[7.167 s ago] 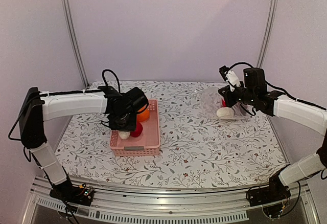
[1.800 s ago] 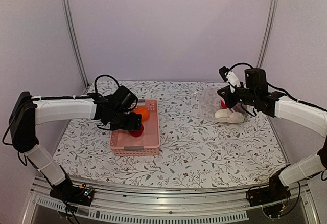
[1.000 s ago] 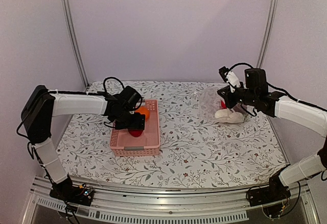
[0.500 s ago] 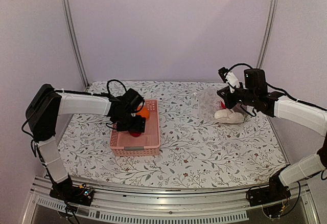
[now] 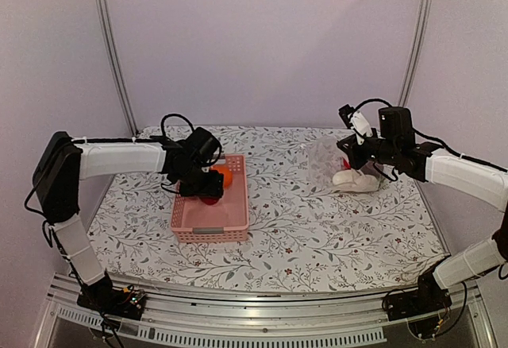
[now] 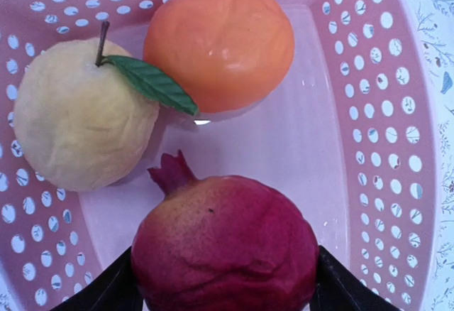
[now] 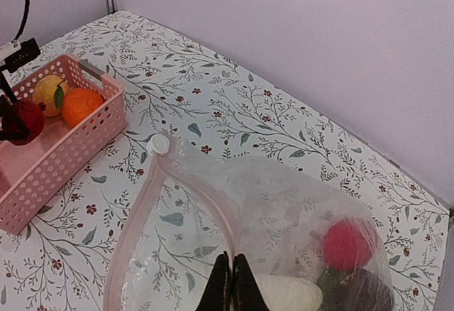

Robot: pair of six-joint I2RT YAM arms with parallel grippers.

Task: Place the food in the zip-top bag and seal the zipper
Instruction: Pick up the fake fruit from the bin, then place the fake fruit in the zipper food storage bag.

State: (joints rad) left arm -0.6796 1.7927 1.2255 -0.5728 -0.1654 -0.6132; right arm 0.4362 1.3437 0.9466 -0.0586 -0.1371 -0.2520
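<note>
The food left in the pink basket is an orange fruit, a yellow fruit with a green leaf and a dark maroon pomegranate. My left gripper reaches down into the basket, its black fingers pressed against both sides of the pomegranate. At the far right, my right gripper is shut on the upper mouth edge of the zip-top bag and holds it open. The pinkish zipper curves round the mouth to a white slider. Inside lie a red piece, a white oblong piece and a dark one.
The basket stands left of centre on the floral tablecloth, and the bag lies at the back right. Metal frame posts rise at both back corners. The table's near edge has a metal rail.
My left gripper has drawn its fingers in onto the pomegranate and shifted slightly back in the basket. The right arm and the bag have not moved.
</note>
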